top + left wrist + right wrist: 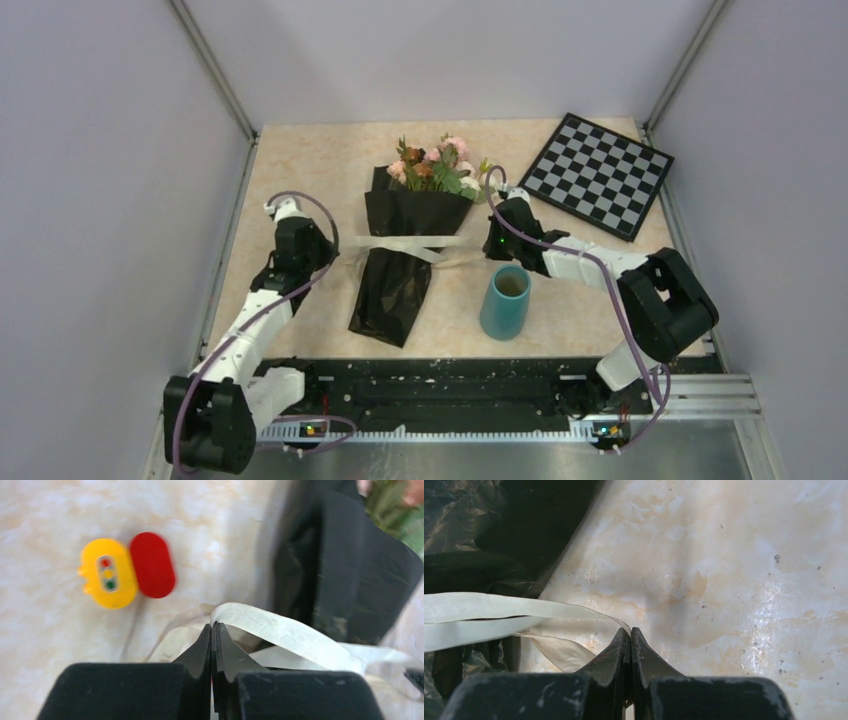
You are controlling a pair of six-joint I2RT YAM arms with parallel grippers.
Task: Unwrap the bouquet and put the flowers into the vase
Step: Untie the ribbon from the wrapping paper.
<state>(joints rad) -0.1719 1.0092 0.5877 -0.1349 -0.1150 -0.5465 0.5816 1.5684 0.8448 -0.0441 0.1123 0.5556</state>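
**Both grippers pinch the ribbon across the wrapped bouquet**

The pale marbled table carries everything. At its middle lies the bouquet, a long cone of glossy black paper with its narrow end towards the arm bases and its open end towards the far edge. The flowers spill out there: pink, peach and rusty heads among green leaves. A black-and-white checkerboard lies flat in the far right corner, well apart from the bouquet.

The teal vase stands upright just to the right of the wrapper's lower half, apart from it and near the right arm's forearm.

A cream ribbon runs crosswise over the black paper, stretched between the two arms. The left gripper sits at the wrapper's left side, jaws pressed together with a loop of ribbon caught at their tips. The right gripper mirrors it on the other side — jaws closed, the ribbon's end nipped between the points just above the table.

A small red-and-yellow object lies on the table left of the wrapper.
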